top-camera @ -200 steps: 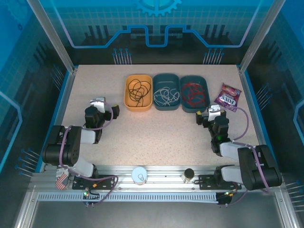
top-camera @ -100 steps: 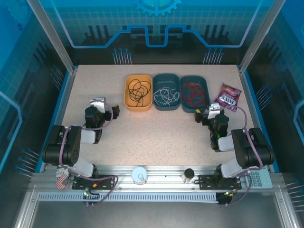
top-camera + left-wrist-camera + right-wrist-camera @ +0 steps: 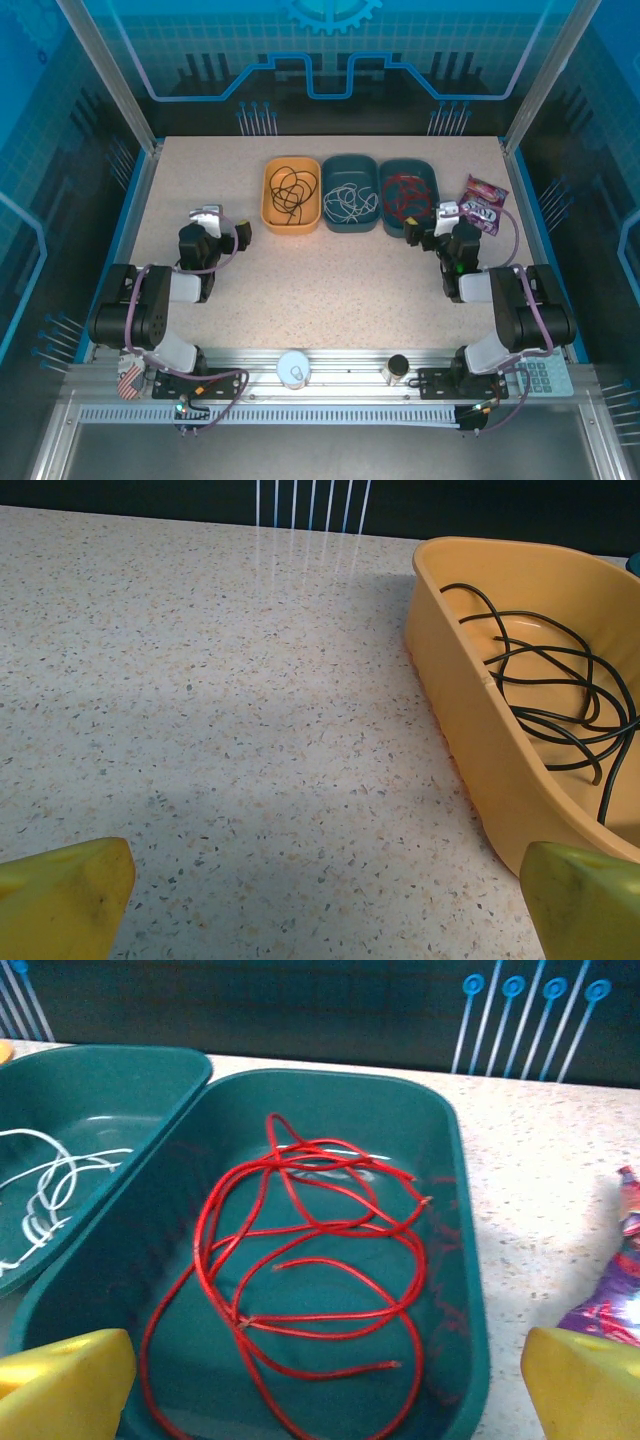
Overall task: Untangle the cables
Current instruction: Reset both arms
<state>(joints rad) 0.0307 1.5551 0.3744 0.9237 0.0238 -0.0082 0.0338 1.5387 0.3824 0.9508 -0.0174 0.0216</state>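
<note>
Sorting by colour looks all but finished. 3 trays stand in a row at the far middle of the table [image 3: 200, 170], and each holds cable of 1 colour. The black cable [image 3: 290, 188] lies in the orange tray [image 3: 267, 200] on the left, the white-grey cable [image 3: 348, 200] in the middle teal tray [image 3: 350, 168], and the red cables [image 3: 407, 195] in the right teal tray [image 3: 410, 165]. No strand crosses from 1 tray to the next, so the 3 colours are apart from one another. Each lies in loose loops that cross over themselves. Whether any loop hides a real knot cannot be told from these views.

The left gripper [image 3: 325, 895] sits low over bare table just beside the orange tray, with its jaws wide apart and nothing between them. The right gripper [image 3: 325, 1380] faces the red cables from the near end of its tray, also spread wide and empty. A purple snack packet [image 3: 482, 203] lies just to the right of that tray, touching no cable.

As a judgement, the separating is not done. What is left is at least the parting of the red cables from one another.
</note>
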